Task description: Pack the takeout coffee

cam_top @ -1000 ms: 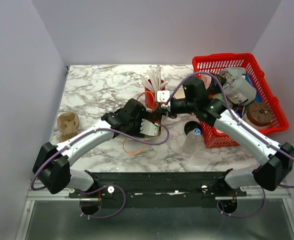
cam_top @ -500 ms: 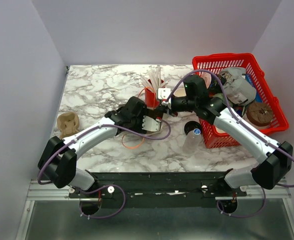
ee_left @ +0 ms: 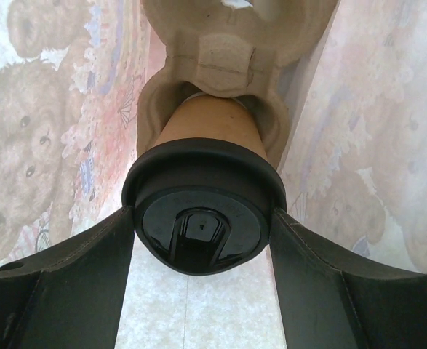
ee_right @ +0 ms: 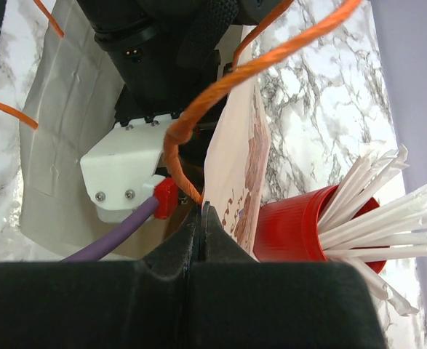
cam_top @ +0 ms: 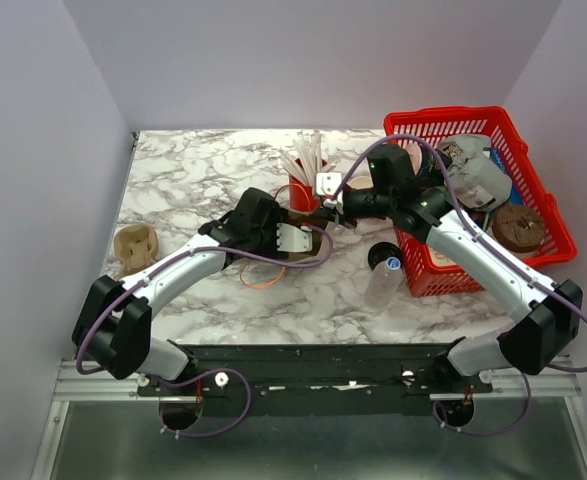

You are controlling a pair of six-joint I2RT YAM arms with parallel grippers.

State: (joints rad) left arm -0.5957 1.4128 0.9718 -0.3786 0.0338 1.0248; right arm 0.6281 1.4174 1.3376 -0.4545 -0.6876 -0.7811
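The takeout coffee [ee_left: 212,123], a tan cup under a black lid [ee_left: 198,225], sits in a socket of a pulp carrier [ee_left: 228,54] inside a bear-printed paper bag [ee_left: 46,145]. My left gripper [ee_left: 202,218] reaches into the bag, and its fingers [ee_left: 89,262] press both sides of the lid. In the top view that gripper [cam_top: 308,240] is at the table's middle, with the cup hidden. My right gripper [ee_right: 201,207] is shut on the bag's upper edge [ee_right: 231,167], beside the orange cord handle [ee_right: 220,94]. It meets the left one from the right [cam_top: 325,213].
A red cup of white straws [cam_top: 303,185] stands just behind the bag. At the back right a red basket [cam_top: 443,118] holds several items. A clear bottle [cam_top: 385,280] and a black lid [cam_top: 378,253] lie by its near-left corner. Another pulp carrier [cam_top: 136,250] lies far left.
Both grippers and the bag have shifted a little toward the back of the table. Neither grip has changed.
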